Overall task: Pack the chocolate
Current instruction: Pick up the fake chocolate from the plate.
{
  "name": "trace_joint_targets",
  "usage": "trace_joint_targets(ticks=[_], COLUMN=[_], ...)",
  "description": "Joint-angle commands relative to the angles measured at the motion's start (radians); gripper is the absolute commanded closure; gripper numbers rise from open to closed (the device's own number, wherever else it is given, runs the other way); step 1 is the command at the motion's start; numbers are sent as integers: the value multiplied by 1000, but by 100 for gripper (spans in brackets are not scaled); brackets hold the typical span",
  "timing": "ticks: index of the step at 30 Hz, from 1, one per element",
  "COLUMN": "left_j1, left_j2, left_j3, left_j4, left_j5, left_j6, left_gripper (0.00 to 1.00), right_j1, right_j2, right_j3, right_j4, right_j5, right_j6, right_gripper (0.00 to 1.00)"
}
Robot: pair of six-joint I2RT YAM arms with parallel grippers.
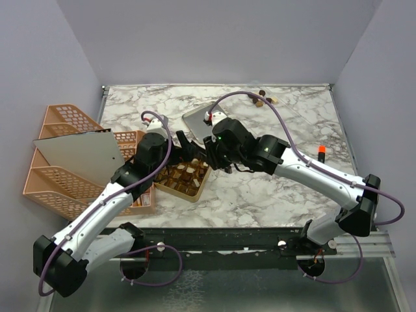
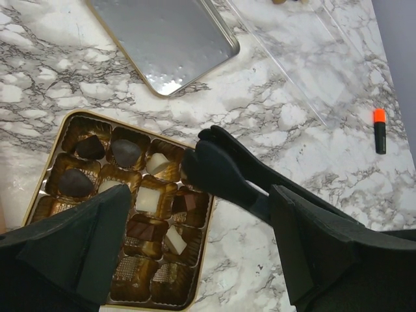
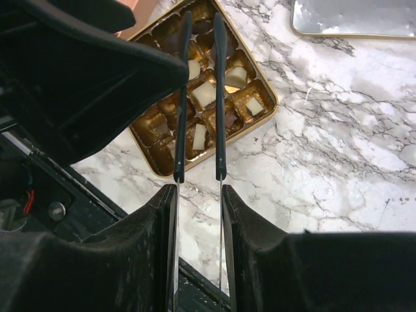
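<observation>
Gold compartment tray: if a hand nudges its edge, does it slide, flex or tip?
It probably slides easily: the tray looks like thin formed plastic on the smooth marble table, so it is likely light. Its thin walls may flex rather than push cleanly. Tipping seems unlikely, as it sits low and flat, but the loose chocolate could shift in its cups.

Bright, even overhead light, soft shadows on the marble table beside the golden compartment tray, foil cells glinting, silver tray beyond it sheening, wrist-view foregrounds blurred
</observation>
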Motion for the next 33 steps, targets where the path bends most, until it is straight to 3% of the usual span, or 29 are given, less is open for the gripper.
trace_joint_targets(ticks=[1,8,16,33], left_j1=[1,1,1,1], left_j2=[-57,-158,-305,-378], left_j3=[25,57,-38,-90], left_j4=[-36,-13,-7,-6], left_j5=[-38,-100,-228,-255], left_j6=[43,118,221,267], left_gripper=[4,2,1,1], right_j1=[1,-69,-275,-667], right_j2=[17,31,73,428], right_j3=[33,50,115,355], right_j4=[-34,-95,-112,-85], right_j5=[96,153,123,120], right_j6=[-14,-25,-74,-212], right_gripper=[65,65,63,65])
